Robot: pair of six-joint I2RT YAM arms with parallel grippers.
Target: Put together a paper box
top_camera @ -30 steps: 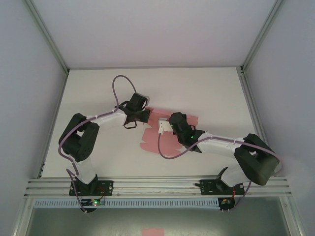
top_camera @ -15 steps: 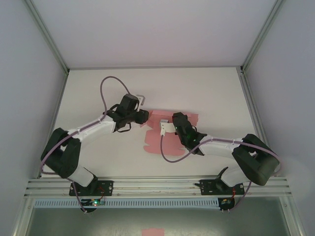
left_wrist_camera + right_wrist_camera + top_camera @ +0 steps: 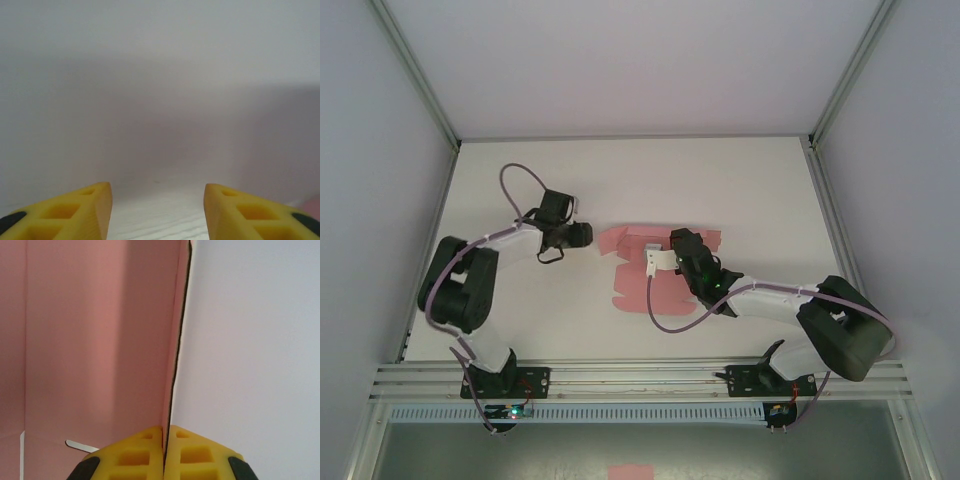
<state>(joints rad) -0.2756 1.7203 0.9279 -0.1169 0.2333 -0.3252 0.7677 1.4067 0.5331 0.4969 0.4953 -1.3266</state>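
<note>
The paper box (image 3: 638, 272) is a flat pink die-cut sheet lying mid-table, with flaps at its far edge. My right gripper (image 3: 673, 240) is over its far right part, shut on an upright pink panel. In the right wrist view the yellow fingers (image 3: 135, 452) pinch that panel's thin edge, my right gripper (image 3: 164, 430) closed tight on it, and the pink card (image 3: 100, 340) covers the left half. My left gripper (image 3: 586, 236) hovers just left of the sheet, apart from it. Its yellow fingers (image 3: 80, 207) stand open in the left wrist view, my left gripper (image 3: 157, 187) holding nothing over the white table.
The white table (image 3: 750, 190) is walled in by pale panels on the left, right and back. A metal rail (image 3: 640, 378) runs along the near edge by the arm bases. A small pink rectangle (image 3: 630, 471) lies below the rail, partly cropped.
My left gripper has let go of the sheet's left flap, opened and drawn back to the left. The flap now lies flatter. The right gripper has kept its grip and barely moved.
</note>
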